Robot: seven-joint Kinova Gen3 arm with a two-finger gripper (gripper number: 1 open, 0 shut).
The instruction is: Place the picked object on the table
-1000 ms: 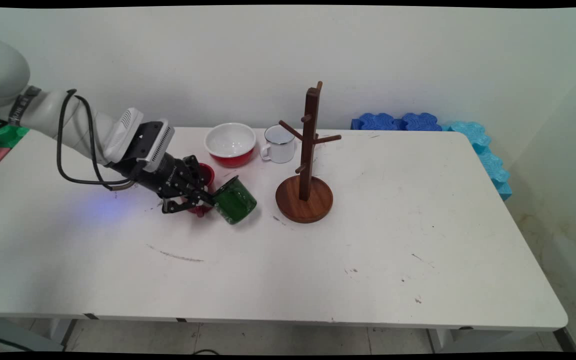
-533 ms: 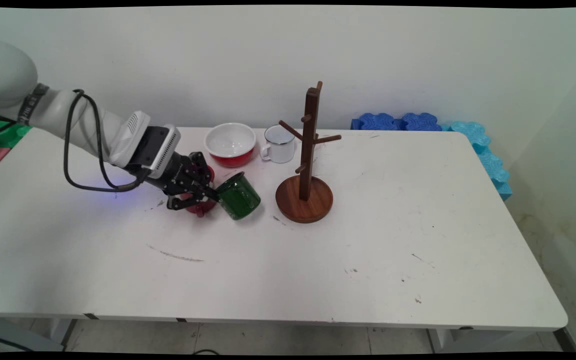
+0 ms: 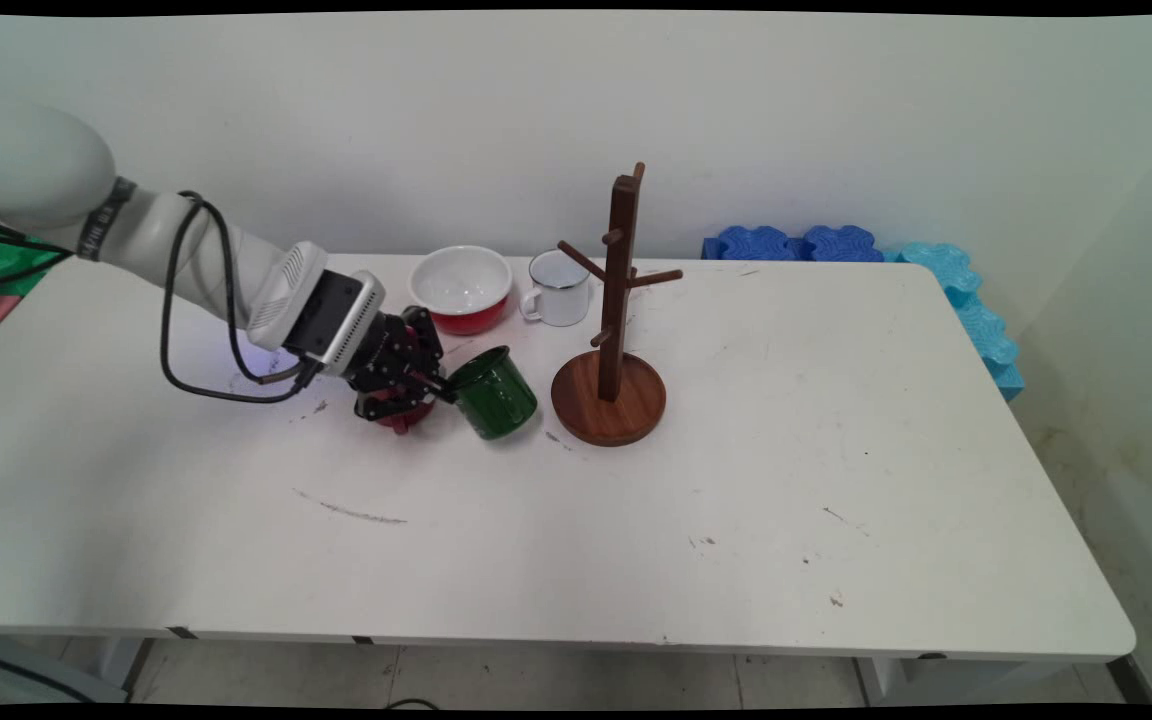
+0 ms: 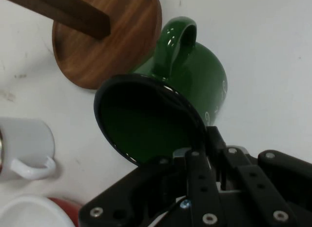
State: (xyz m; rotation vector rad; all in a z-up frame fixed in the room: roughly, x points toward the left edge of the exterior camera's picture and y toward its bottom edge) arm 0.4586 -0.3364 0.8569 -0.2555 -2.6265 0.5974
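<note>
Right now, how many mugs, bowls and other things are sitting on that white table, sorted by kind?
Mugs: 3, namely the green mug gripped at its rim by the hand, the red mug behind the hand, and the white mug
Bowls: 1, the red bowl
Mug trees: 1, the wooden mug tree
Total: 5
</note>
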